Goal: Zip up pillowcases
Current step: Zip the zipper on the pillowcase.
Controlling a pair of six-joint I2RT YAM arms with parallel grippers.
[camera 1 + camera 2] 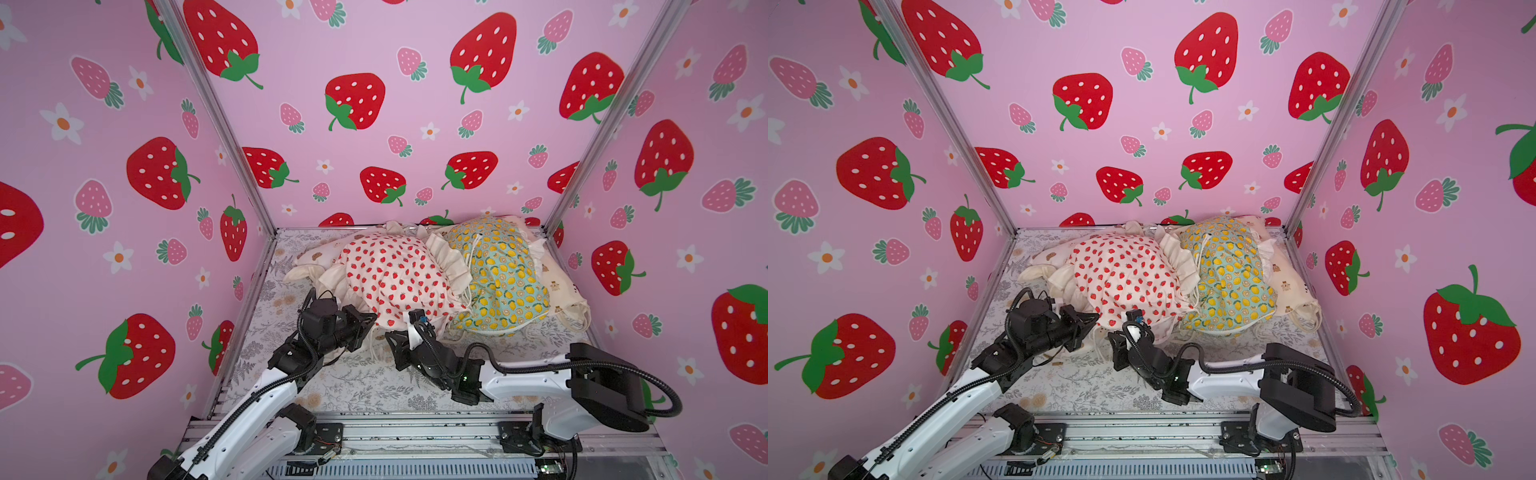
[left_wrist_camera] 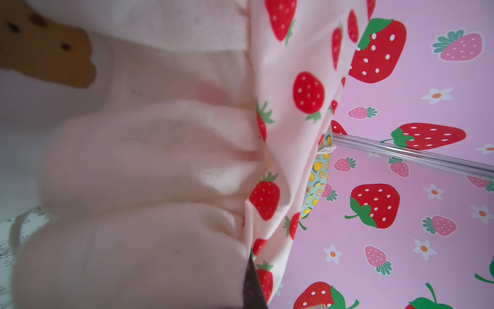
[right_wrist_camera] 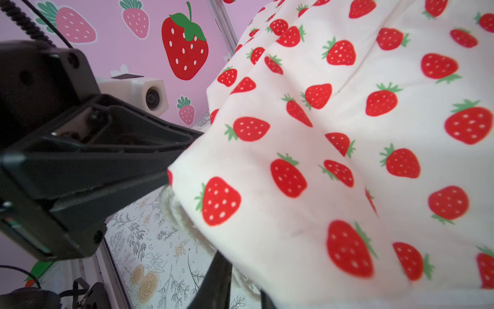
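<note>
At the 12 o'clock half of the desk [image 1: 415, 430], on the fern-print sheet [image 1: 353, 386], both top views show the four cases heaped together. The strawberry pillowcase [image 1: 395, 278] lies at the centre, the lemon pillowcase [image 1: 503, 278] leans on it at 2 o'clock, and the bear-head pillowcase [image 1: 316, 255] pokes out at 10 o'clock. The small-bear pillowcase [image 1: 557, 286] lies under the lemon one at 3 o'clock. The left pincer [image 1: 372, 322] meets the strawberry case's 7 o'clock edge, and the right pincer [image 1: 392, 340] sits just beside it at 6 o'clock. From up here I cannot tell how either stands. The left wrist view is filled by the cream ruffle [image 2: 147, 160] and strawberry cloth right against the lens. One dark finger [image 2: 251, 286] lies along the seam between them, and a sliver of lemon print shows behind. In the right wrist view the left pincer [image 3: 184, 141] is pressed together, its tip buried in the strawberry case's edge and apparently pinching it. The right pincer's own dark finger [image 3: 213, 283] rises under the lower hem, but whether it has cloth I cannot tell. No zipper or slider shows in any view. The step in hand looks like securing and lifting this case's edge to find its zip. Next, the slider must be exposed, and the right pincer must nip its pull and draw it along the seam while the left holds the cloth taut.
</note>
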